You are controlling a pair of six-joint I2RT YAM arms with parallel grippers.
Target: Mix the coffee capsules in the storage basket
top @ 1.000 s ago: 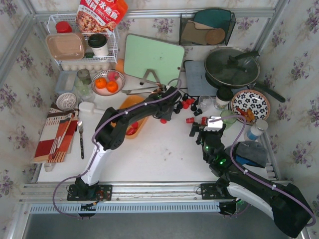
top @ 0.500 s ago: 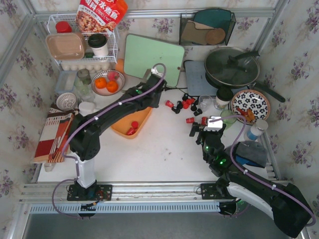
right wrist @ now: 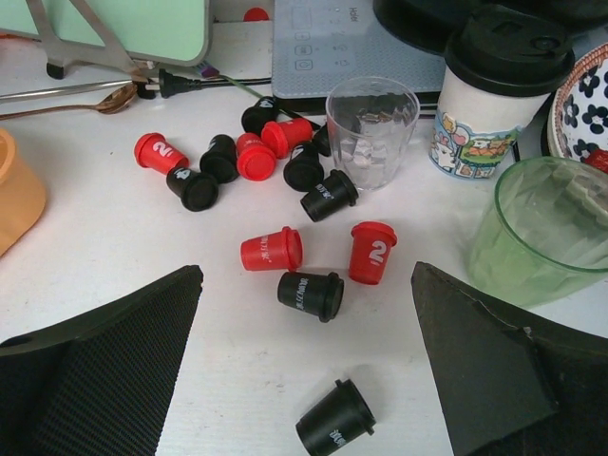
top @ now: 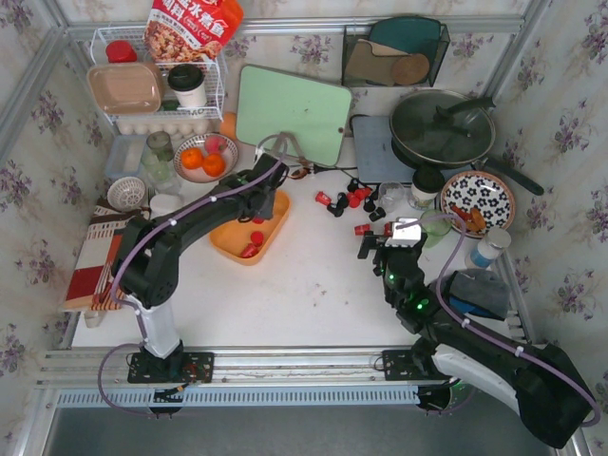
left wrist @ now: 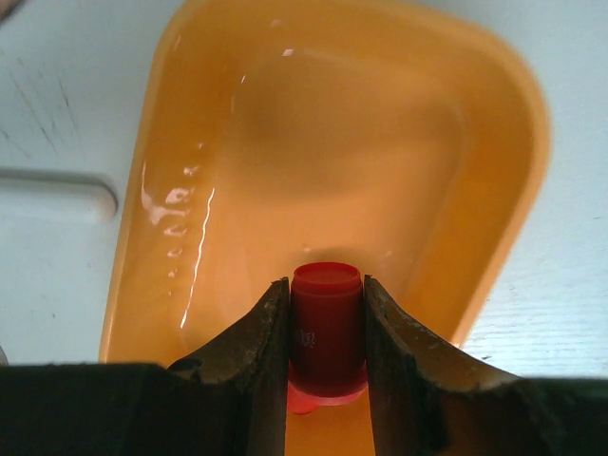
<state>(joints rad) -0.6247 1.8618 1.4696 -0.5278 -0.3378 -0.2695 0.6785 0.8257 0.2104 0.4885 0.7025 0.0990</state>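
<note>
The orange storage basket (top: 228, 245) sits left of centre on the table, with two red coffee capsules (top: 253, 243) lying in it. My left gripper (top: 259, 201) hangs over its far end. In the left wrist view this gripper (left wrist: 326, 283) is shut on an upright red capsule (left wrist: 326, 328) well above the basket's floor (left wrist: 351, 142). Several red and black capsules (top: 347, 199) lie loose on the table to the right. My right gripper (right wrist: 306, 269) stands open and empty near them, with two red ones (right wrist: 271, 250) and two black ones (right wrist: 311, 294) (right wrist: 334, 418) in front of it.
A clear cup (right wrist: 371, 133), a lidded paper cup (right wrist: 489, 95) and a green glass (right wrist: 541, 228) stand right of the loose capsules. A green cutting board (top: 293, 112), a pan (top: 442, 128), a patterned plate (top: 478, 201) and a bowl of oranges (top: 204, 160) line the back.
My left arm has swung left from the loose capsules to above the basket, carrying the red capsule. The right gripper has barely moved.
</note>
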